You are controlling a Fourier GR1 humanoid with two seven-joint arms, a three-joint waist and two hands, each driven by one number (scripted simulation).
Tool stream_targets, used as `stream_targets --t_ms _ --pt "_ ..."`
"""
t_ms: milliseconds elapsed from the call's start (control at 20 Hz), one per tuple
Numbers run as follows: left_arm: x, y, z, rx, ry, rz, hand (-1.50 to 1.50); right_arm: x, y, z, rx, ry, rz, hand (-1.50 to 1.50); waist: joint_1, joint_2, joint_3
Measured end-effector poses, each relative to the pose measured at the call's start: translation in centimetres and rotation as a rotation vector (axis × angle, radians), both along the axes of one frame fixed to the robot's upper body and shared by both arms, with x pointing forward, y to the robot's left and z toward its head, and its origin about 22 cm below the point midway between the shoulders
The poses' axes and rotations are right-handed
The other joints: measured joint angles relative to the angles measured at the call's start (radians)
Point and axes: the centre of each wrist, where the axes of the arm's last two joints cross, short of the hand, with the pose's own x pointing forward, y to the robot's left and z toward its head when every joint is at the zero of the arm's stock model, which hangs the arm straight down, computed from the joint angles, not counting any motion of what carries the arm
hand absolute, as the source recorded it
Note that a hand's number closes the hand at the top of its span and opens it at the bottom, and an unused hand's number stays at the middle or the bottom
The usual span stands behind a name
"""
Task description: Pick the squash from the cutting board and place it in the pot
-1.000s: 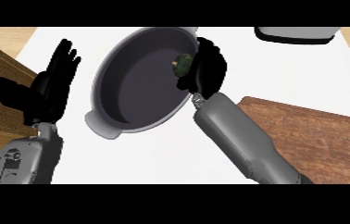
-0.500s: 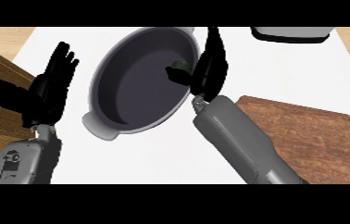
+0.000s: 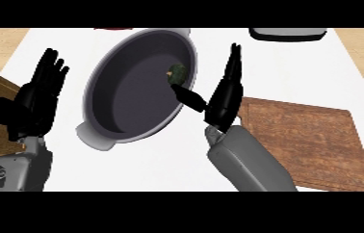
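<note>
Head view: squash (image 3: 177, 72) lies inside the pot (image 3: 113, 126), against the pot's right inner wall, near the far side. It is dark green with a small tan end, lying free with none of my fingers on it.

Pot is grey with a dark inside and sits on the white bench (image 3: 298, 78), left of middle and toward the far edge. One stub handle shows at its near-left rim.

My right hand (image 3: 222, 99) is just beside the pot's right rim, fingers straight and pointing to the far edge, thumb sticking out left over the rim. The hand is spread and holds nothing. The thumb tip is near the squash but apart from it. The grey forearm comes in from the near edge.

My left hand (image 3: 39, 99) rests at the bench's left edge, fingers up and relaxed, holding nothing, well apart from the pot.

Cutting board (image 3: 305, 140), brown wood, lies at the near-right of the bench, just right of my right forearm.

A grey and black item (image 3: 288, 33) sits at the far-right edge, cut off; can't tell what it is.
</note>
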Motion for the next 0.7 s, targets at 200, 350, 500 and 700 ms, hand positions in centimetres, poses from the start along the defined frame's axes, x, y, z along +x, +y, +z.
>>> stream_targets --t_ms 200,350,500,700 --pt "-0.4 0.0 -0.2 -0.002 0.008 0.014 0.00 -2.4 -2.1 0.3 0.057 -0.015 -0.002 -1.50 -0.009 -0.001 0.000" --pt "-0.1 -0.2 -0.2 0.002 0.008 0.013 0.00 -4.7 -3.2 0.7 0.076 -0.024 0.005 -1.50 -0.014 -0.001 0.000" --pt "-0.6 -0.5 -0.1 -0.001 0.001 0.006 0.00 -6.1 -4.2 0.6 0.081 -0.022 0.008 -1.50 -0.011 -0.001 0.000" --pt "-0.6 -0.1 -0.3 0.002 0.004 0.016 0.00 -7.9 -5.5 0.2 0.081 -0.013 0.011 -1.50 -0.010 0.000 0.000"
